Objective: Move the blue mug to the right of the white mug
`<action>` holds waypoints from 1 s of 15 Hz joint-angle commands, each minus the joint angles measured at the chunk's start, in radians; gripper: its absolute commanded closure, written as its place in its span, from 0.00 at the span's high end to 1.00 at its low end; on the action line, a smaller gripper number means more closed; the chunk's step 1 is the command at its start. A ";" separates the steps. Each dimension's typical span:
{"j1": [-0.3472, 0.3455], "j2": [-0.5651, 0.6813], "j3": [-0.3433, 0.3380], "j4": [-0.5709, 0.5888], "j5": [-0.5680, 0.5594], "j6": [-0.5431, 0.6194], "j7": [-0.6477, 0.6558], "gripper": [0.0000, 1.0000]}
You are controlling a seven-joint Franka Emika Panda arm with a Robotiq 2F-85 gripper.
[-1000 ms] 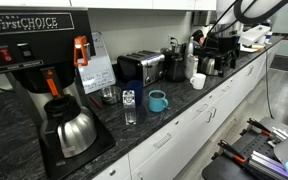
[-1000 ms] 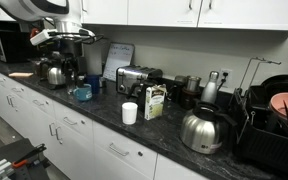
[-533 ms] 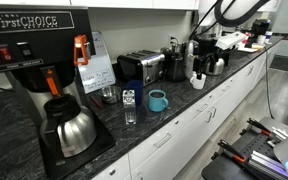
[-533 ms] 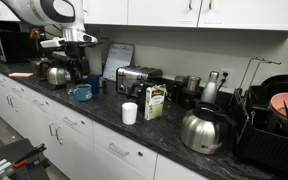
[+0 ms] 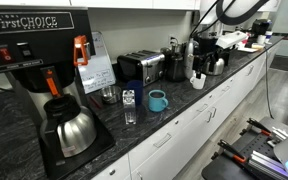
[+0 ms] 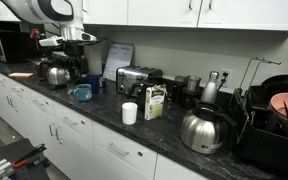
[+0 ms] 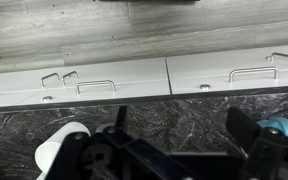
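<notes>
The blue mug (image 5: 157, 100) stands on the dark counter near its front edge and shows in both exterior views (image 6: 82, 93). The white mug (image 5: 198, 80) stands further along the counter (image 6: 130, 113). My gripper (image 5: 206, 55) hangs open and empty well above the counter (image 6: 74, 55). In the wrist view the open fingers (image 7: 182, 128) frame bare counter, with the white mug (image 7: 56, 155) at the lower left and the blue mug (image 7: 281, 125) at the right edge, both outside the fingers.
A coffee maker with a steel carafe (image 5: 69, 130), a clear glass (image 5: 130, 107) and a toaster (image 5: 142, 68) stand near the blue mug. A carton (image 6: 155, 101), another steel carafe (image 6: 202, 130) and a dish rack (image 6: 274, 120) lie beyond the white mug. White cabinet doors (image 7: 114, 80) run below the counter.
The arm swung along the counter toward the mugs between one second and half a second ago. Since then it has kept moving. The mugs have not moved.
</notes>
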 commanded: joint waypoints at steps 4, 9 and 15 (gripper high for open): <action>0.033 0.089 0.014 0.063 0.172 0.164 0.092 1.00; 0.055 0.199 0.068 0.126 0.179 0.278 0.197 1.00; 0.065 0.214 0.074 0.127 0.171 0.274 0.204 1.00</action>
